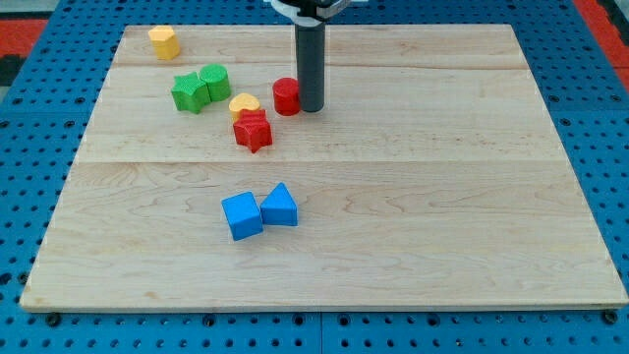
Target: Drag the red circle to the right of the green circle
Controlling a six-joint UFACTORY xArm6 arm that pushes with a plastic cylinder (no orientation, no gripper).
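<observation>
Tip (311,108), bare rod w/ no jaws to open or shut, sat touching red circle (286,96) on its right, just right of green circle (215,81); prob. light, stiff, slippery — best pushed mid-side.

Pale wooden board (413,226) on a blue perforated base (590,88).

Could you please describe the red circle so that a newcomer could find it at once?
Find the dark rod above the board's middle; my tip ends there. The red circle sits against its left side. Unlike the red star below-left, it is a smooth round cylinder.
</observation>
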